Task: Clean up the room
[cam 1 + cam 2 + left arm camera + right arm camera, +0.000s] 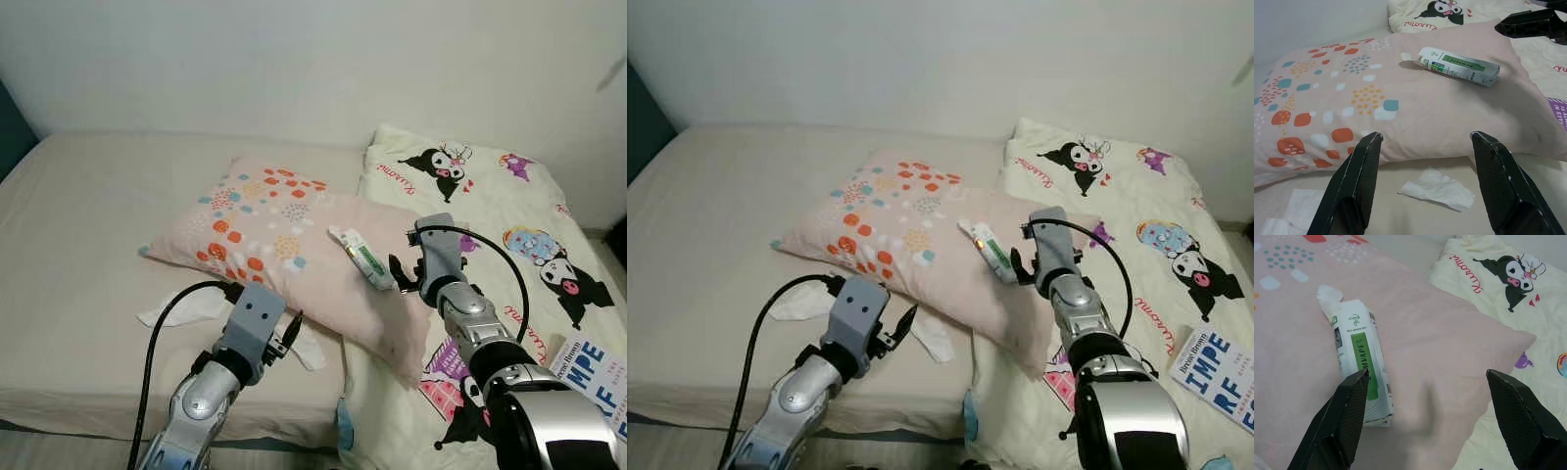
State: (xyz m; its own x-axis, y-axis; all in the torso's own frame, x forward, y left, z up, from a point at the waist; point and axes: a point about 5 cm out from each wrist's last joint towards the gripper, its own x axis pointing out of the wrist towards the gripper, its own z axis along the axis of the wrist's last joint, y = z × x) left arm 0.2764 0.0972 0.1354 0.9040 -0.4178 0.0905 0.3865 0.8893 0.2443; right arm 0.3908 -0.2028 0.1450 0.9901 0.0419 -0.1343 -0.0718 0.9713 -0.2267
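Observation:
A white and green tissue packet (361,256) lies on a pink pillow (284,235) with coloured dots, on the bed. My right gripper (400,273) hovers open just right of the packet, one finger (1349,418) close to its end and not touching it. Held open, my left gripper (292,331) is at the pillow's near edge, above crumpled white tissues (1437,188) on the beige sheet. More tissue (181,307) lies to the left by the cable.
A cream cartoon-print blanket (490,196) covers the bed's right side. A white book with blue letters (593,377) lies on it at the right front. The white wall runs behind the bed; the beige mattress (88,225) stretches left.

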